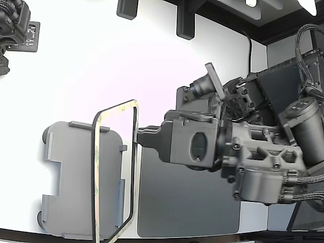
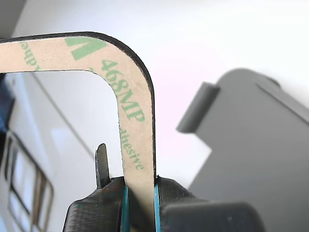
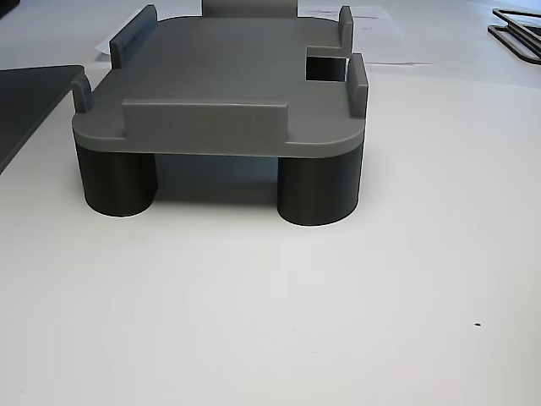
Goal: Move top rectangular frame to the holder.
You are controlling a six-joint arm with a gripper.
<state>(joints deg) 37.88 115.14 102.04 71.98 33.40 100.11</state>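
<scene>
light: bright, even, overhead | glare: white table washed out with a faint pink cast in exterior and wrist views | shadows: soft, dark under light grey plastic holder tray | focus: wrist view sharp on beige green-printed frame, holder behind blurred

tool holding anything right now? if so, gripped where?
Yes. The tool is shut on the rectangular frame, pinching one long side of its thin border near a rounded corner, above the holder.
</scene>
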